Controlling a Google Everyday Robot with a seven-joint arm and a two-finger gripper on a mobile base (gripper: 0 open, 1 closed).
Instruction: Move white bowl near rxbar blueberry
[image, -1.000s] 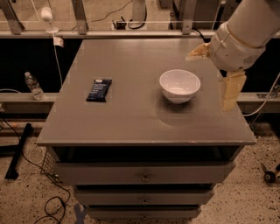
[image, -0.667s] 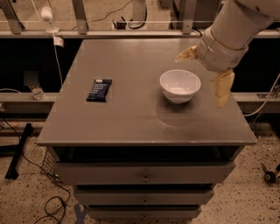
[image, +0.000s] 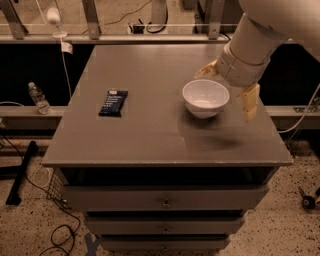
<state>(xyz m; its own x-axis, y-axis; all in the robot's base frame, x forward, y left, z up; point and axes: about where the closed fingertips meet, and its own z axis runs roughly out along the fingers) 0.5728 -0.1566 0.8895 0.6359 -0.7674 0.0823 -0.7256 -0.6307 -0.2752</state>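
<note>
The white bowl (image: 204, 99) stands upright on the right part of the grey cabinet top (image: 150, 135). The rxbar blueberry (image: 113, 102), a dark navy bar with white lettering, lies flat on the left part, well apart from the bowl. My gripper (image: 223, 95) hangs from the pale arm coming in at the upper right. It is open. One tan finger (image: 205, 71) is behind the bowl's far rim and the other finger (image: 249, 103) is to the bowl's right. The bowl sits partly between them, and I cannot tell whether they touch it.
The cabinet has drawers (image: 165, 200) below its front edge. A plastic water bottle (image: 38, 98) stands on a ledge to the left. A railing with posts and cables (image: 150, 25) runs behind the cabinet. Cables lie on the floor at the lower left.
The arm has moved left and down toward the bowl, so the fingers now stand on either side of it. The bowl and the bar have not moved.
</note>
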